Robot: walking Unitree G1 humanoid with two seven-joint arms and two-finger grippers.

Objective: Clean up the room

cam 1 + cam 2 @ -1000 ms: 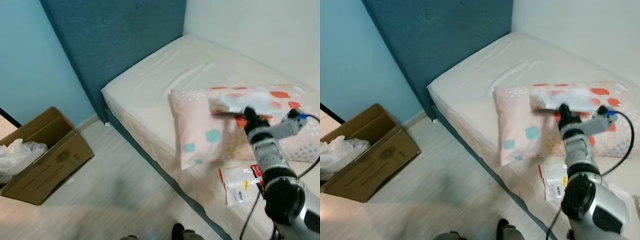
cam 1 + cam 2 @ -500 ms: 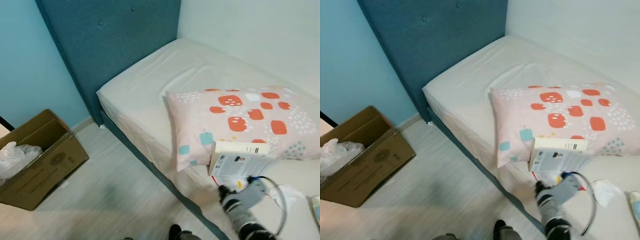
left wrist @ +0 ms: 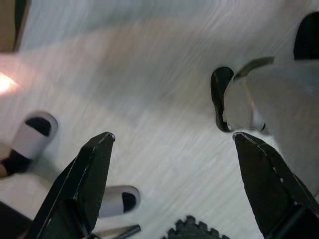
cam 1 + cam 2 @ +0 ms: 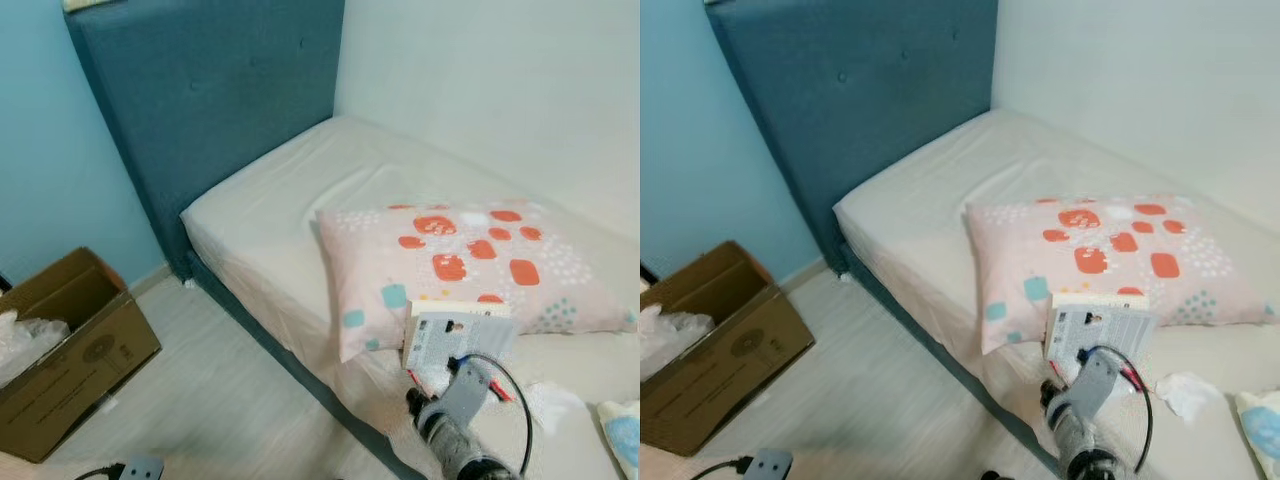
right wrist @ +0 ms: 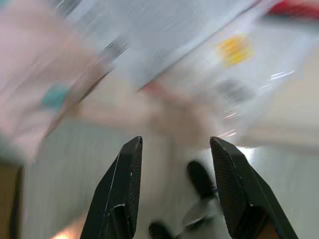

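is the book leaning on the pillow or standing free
Touching. In the left eye view the book stands on edge at the front of the patterned pillow, its top edge resting against the pillow with no gap.

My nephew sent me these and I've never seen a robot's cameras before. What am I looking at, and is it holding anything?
Two pictures come from the robot's head, looking down at a bed. On it lie a spotted pillow, a book propped against the pillow, and a crumpled tissue. A cardboard box sits on the floor. The other two come from wrist cameras, looking along black fingers. The right gripper is open and empty, near the book. The left gripper hangs open over the floor, where slippers lie.
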